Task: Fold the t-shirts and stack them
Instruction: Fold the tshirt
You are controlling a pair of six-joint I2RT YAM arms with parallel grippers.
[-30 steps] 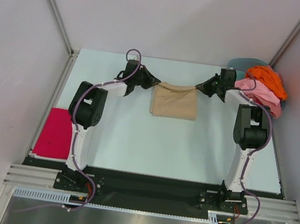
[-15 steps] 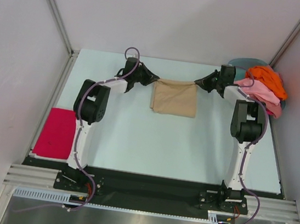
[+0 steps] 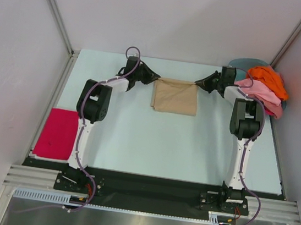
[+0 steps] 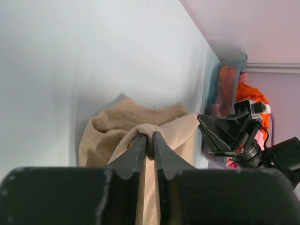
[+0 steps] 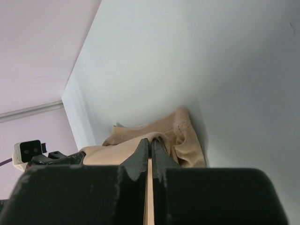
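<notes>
A pale blue-white counter (image 3: 162,147) is seen filling the middle of the top view. A tan t-shirt (image 3: 175,98), folded to a rough rectangle, is laid on it at upper centre, near the far edge. A magenta t-shirt (image 3: 57,133), folded flat, is placed at the lower left, along the counter's left edge and well apart from the tan one. A teal basin (image 3: 240,63) is set in the upper right corner. A black strip (image 3: 152,186) is run along the bottom edge.
</notes>
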